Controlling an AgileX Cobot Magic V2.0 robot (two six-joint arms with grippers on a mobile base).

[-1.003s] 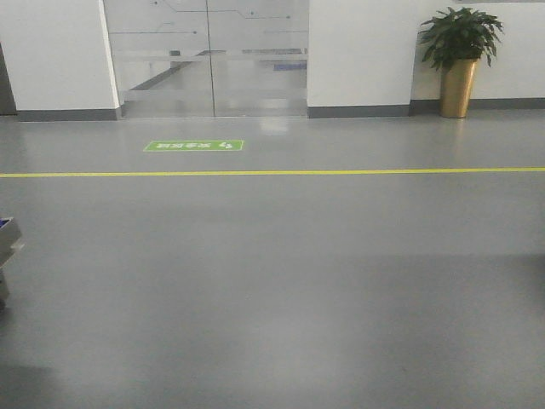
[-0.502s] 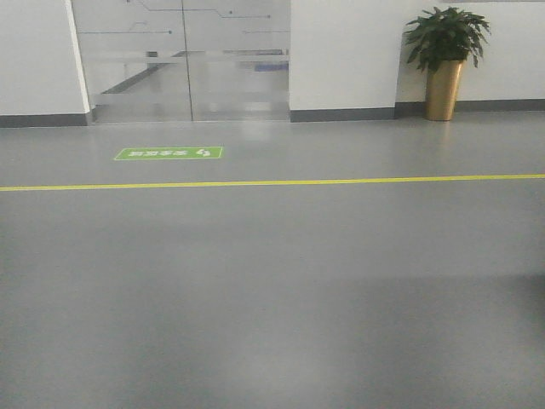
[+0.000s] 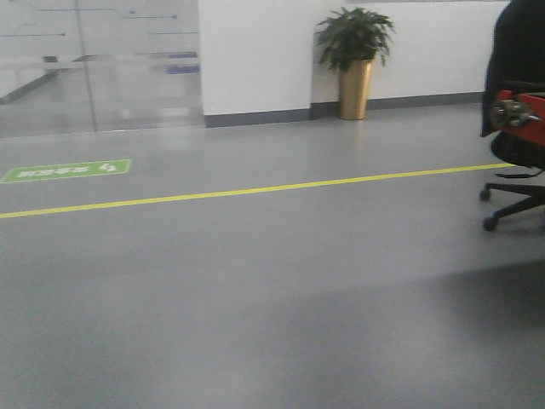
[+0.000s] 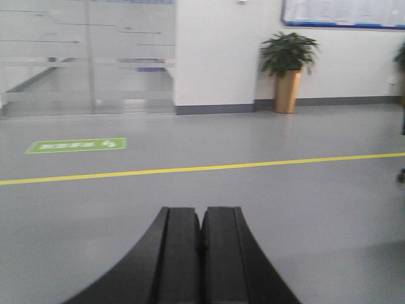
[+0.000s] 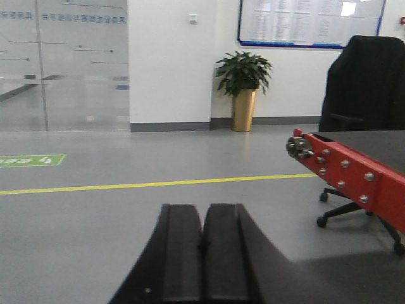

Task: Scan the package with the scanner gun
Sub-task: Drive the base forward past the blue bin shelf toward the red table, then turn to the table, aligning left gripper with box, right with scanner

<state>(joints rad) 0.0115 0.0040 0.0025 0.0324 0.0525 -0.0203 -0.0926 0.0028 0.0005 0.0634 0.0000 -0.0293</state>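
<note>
Gray floor (image 3: pixel 255 298) with a yellow line (image 3: pixel 255 189) fills the room. Left gripper (image 4: pixel 201 213) and right gripper (image 5: pixel 204 213) both have jaws pressed together, holding nothing. Package and scanner gun are out of sight.

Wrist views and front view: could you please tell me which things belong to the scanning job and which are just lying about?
Job: left gripper, shut; right gripper, shut. No package or scanner shows.
Lying about: plant, chair, red beam, yellow line, green floor sign.
</note>
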